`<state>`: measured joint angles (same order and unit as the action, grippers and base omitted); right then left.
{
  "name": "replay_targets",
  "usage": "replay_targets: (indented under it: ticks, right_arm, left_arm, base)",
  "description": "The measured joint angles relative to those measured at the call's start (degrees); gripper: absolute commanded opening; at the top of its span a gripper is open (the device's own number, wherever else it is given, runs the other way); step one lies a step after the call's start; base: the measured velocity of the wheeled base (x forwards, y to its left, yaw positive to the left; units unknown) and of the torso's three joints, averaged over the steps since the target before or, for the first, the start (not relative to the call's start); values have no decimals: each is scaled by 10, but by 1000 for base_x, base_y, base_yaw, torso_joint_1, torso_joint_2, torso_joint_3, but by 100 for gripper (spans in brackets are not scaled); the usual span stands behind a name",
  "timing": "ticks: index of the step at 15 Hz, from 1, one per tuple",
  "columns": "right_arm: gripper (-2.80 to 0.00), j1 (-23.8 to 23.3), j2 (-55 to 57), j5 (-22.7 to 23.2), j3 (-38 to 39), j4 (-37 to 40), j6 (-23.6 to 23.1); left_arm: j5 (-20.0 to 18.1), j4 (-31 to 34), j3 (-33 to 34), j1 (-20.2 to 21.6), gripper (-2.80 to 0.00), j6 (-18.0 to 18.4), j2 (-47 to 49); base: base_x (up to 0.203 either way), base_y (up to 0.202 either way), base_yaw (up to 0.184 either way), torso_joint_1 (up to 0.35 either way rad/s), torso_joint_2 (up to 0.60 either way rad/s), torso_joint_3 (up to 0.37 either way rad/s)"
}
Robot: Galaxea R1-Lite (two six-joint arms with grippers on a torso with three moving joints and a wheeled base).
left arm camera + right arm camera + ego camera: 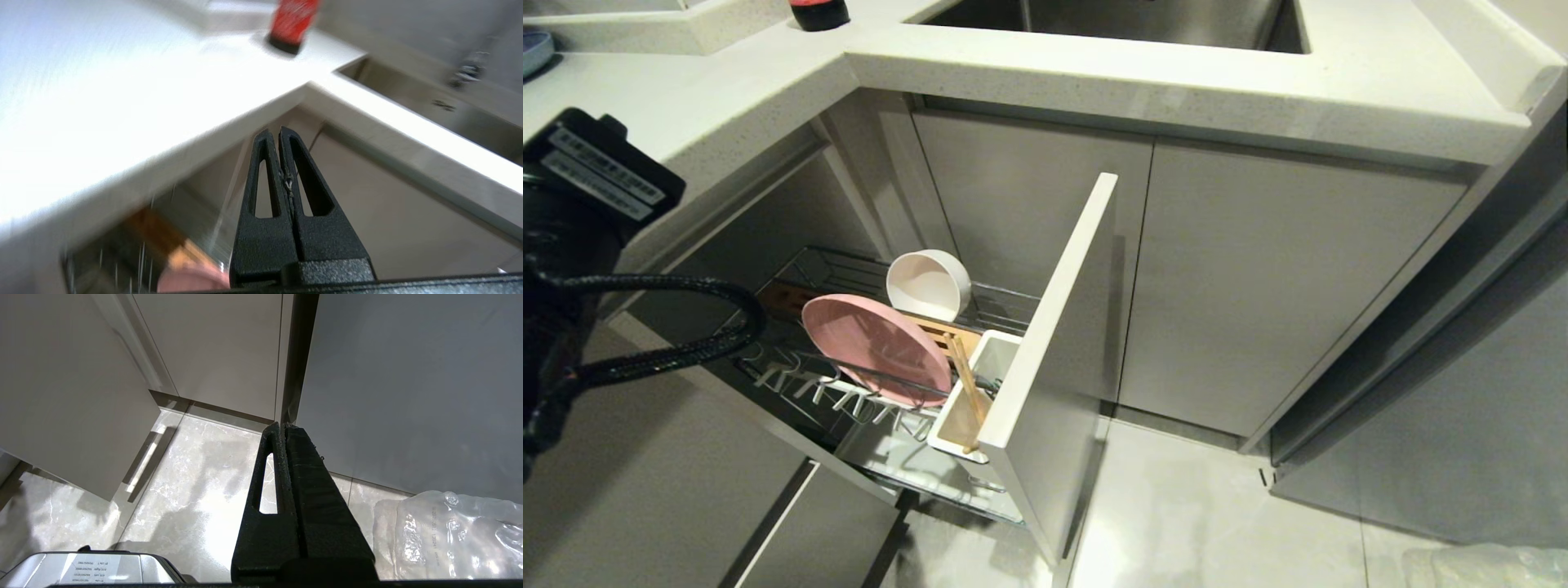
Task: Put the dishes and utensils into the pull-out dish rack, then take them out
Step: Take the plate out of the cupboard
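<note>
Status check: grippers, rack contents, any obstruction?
Left gripper shut, empty, near counter edge; right gripper shut, parked over floor. Dish rack pulled out: plate, bowl, chopsticks loaded. No obstruction seen.

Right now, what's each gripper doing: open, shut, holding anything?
Left gripper: shut, holding nothing, up near the counter edge.
Right gripper: shut, empty, parked low over the floor.

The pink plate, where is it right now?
In the head view the pink plate stands on edge in the pulled-out dish rack, just in front of the white bowl and beside the white utensil cup.
</note>
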<state>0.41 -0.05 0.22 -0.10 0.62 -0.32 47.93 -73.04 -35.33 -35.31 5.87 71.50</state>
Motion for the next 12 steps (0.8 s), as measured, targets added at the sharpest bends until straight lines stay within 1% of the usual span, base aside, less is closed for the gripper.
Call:
replay_targets:
  ticks: [2, 5, 7, 9, 12]
  right_arm:
    - [-280, 0, 0, 0, 0, 0, 0]
    - [-280, 0, 0, 0, 0, 0, 0]
    - [-280, 0, 0, 0, 0, 0, 0]
    - [-280, 0, 0, 0, 0, 0, 0]
    - [-280, 0, 0, 0, 0, 0, 0]
  left_arm:
    - [-72, 60, -28, 42, -280, 8, -25]
    - [-182, 177, -71, 129, -280, 9, -75]
    - [-263, 287, -88, 184, -280, 9, -127]
    - [-341, 412, -95, 238, -280, 7, -195]
    - [-434, 590, -87, 302, -280, 5, -311]
  base:
    - [0, 0, 0, 0, 0, 0]
    - [0, 0, 0, 0, 0, 0]
    - [0, 0, 0, 0, 0, 0]
    - [0, 0, 0, 0, 0, 0]
    - [0, 0, 0, 0, 0, 0]
